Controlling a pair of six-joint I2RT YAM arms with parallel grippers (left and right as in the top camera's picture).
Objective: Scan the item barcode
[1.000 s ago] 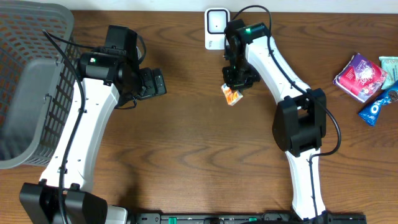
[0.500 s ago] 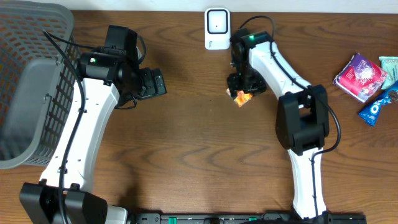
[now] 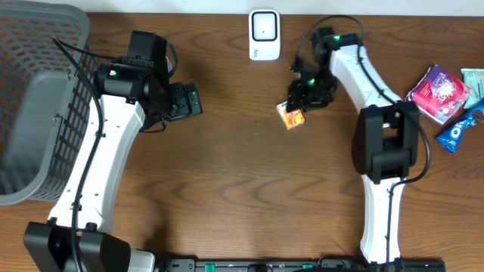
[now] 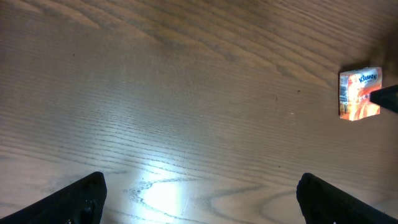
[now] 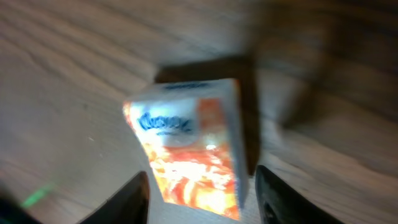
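Mesh basket (image 3: pixel 23 113): far left of bench (image 3: pixel 227 174).
L hand (image 4: pixel 199 202): spread wide, holding nothing, over bare wood.
Barcode scanner (image 3: pixel 263 34): top centre, at back edge.
Kleenex pack (image 3: pixel 292 116): flat on bench, below-right of scanner, apart from it.
R hand (image 5: pixel 200 196): fingers parted, astride pack's end; wrist view blurred.
Snack packs (image 3: pixel 439 92): far right.

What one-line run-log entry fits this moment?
left gripper: open, empty | right gripper: open over small orange tissue pack lying on wooden table

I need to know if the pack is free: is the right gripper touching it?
Cannot tell. In the right wrist view the pack lies between the fingers of the right gripper, but blur hides any gap or contact; the overhead view is too coarse.
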